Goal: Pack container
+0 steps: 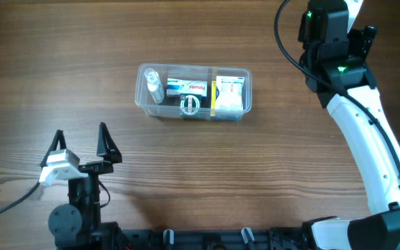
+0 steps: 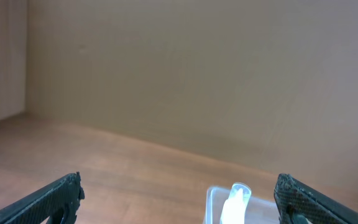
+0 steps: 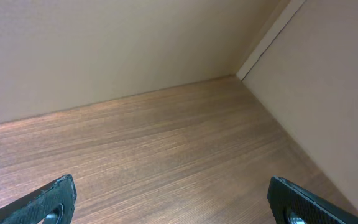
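Observation:
The clear plastic container point(image 1: 142, 94) sits at the table's middle. It holds a small clear bottle point(image 1: 153, 85) at its left end, a blue and white box point(image 1: 187, 87), a round clear item point(image 1: 189, 104) and a white and yellow box point(image 1: 229, 93) at its right end. My left gripper point(image 1: 80, 144) is open and empty near the front left, well short of the container. In the left wrist view the container's corner point(image 2: 214, 198) and the bottle point(image 2: 236, 198) show between the fingers point(image 2: 179, 198). My right gripper point(image 3: 173, 199) is open and empty over bare wood; overhead its fingertips are hidden.
The right arm point(image 1: 356, 132) rises along the table's right side, its wrist point(image 1: 328, 35) at the back right corner. The left arm's base point(image 1: 68, 222) stands at the front edge. Walls border the table at the back and right.

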Robot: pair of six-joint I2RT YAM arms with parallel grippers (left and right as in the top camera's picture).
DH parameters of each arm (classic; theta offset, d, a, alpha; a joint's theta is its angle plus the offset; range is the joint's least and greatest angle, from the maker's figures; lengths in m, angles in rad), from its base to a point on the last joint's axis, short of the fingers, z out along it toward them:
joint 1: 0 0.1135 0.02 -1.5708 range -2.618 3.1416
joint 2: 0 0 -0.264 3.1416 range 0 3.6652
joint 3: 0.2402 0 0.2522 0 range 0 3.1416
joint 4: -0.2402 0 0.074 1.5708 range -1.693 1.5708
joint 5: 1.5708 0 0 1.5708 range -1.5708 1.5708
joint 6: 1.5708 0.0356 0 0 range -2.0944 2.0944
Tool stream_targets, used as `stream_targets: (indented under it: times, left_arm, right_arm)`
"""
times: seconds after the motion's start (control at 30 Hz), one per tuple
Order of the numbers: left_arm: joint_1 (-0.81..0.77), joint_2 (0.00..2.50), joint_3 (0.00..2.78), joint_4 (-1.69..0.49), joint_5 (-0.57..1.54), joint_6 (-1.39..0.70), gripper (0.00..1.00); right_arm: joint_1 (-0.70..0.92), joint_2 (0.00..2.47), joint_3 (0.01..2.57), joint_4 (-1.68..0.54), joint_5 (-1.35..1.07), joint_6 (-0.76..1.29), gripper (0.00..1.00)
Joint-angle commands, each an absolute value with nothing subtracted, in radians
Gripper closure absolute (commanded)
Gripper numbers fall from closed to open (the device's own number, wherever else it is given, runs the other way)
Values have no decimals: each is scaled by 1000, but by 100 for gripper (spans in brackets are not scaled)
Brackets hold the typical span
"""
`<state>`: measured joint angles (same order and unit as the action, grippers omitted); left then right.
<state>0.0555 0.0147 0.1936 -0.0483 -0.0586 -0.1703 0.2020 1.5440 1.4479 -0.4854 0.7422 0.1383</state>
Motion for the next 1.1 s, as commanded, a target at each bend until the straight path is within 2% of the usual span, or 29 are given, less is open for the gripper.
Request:
stream_targets:
  times: [0.0, 0.4, 0.63, 1.07]
  left_arm:
    - [64, 3, 113, 35, -10, -166, 0]
    - [63, 3, 5, 36, 4, -166, 0]
    - [63, 3, 6, -71, 3, -165, 0]
    - [63, 5, 6, -73, 0, -135, 0]
  right_arm:
    - [204, 1557, 1451, -481, 762, 157, 0]
    - [204, 1557, 1451, -481, 762, 157, 0]
    - [204, 1557, 1451, -481, 762, 157, 0]
    - [204, 1557, 1451, -481, 762, 157, 0]
